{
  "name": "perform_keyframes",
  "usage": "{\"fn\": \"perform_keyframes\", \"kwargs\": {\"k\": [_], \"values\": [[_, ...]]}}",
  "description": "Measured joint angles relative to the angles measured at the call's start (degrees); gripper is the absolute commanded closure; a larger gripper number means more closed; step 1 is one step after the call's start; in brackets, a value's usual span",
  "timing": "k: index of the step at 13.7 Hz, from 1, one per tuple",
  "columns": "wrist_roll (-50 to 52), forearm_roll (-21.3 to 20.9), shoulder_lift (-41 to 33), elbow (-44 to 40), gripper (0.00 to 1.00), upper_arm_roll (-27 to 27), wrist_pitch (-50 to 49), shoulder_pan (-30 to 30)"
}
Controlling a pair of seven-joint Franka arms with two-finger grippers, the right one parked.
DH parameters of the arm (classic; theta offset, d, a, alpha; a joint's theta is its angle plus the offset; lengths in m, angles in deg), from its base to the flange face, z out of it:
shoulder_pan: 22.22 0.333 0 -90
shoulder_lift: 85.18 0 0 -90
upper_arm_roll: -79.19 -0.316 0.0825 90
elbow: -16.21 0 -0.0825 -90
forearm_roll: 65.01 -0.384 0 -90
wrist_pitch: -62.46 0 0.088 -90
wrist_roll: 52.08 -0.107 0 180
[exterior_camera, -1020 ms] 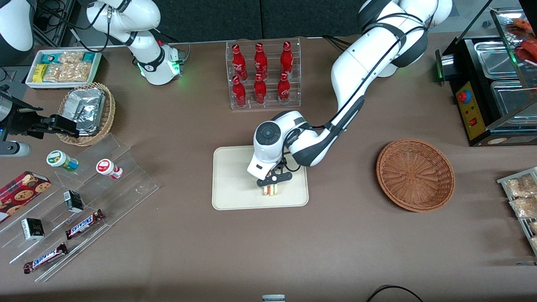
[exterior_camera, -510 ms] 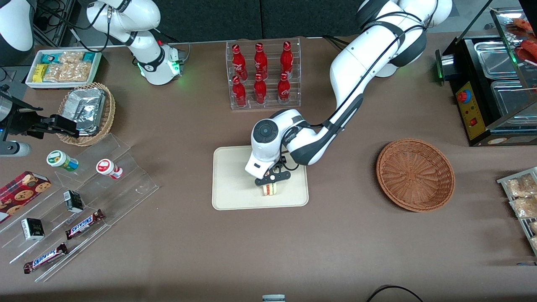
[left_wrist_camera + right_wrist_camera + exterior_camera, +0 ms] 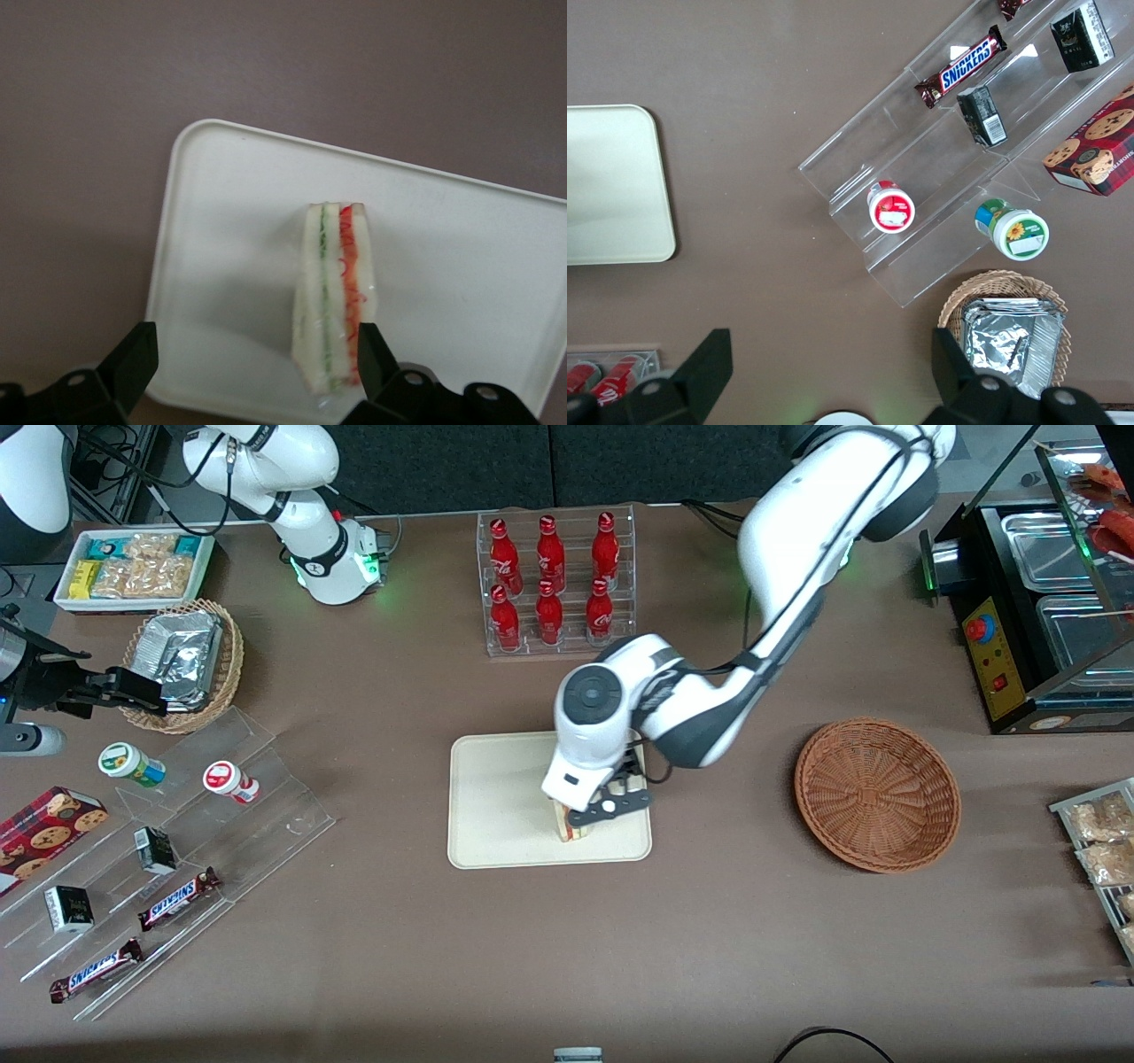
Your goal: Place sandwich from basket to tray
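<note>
While gripper (image 3: 252, 359) hovers spread, triangular wrapped sandwich (image 3: 335, 297) lies on smooth tray (image 3: 221, 257).

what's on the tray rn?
Only the sandwich, standing on its edge on the tray. The tool hangs open above it, fingers apart. In the front view the arm covers part of the tray.

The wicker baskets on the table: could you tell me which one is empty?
The reddish-brown basket toward the working arm's end; the tan one holds a foil packet. The gripper hangs open above the sandwich on the tray.
</note>
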Motion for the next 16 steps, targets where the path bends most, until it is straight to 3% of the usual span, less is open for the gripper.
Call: {"fn": "perform_keyframes", "kwargs": {"k": [2,7,16], "values": [[-6.39,3.00,-3.36,0.15,0.01,0.15,-4.66,3.36],[-18.36,4.55,-12.53,7.57,0.01,0.30,-8.69,12.98],[-49.83,15.55,-34.10,25.26,0.01,0.16,-10.90,39.67]]}}
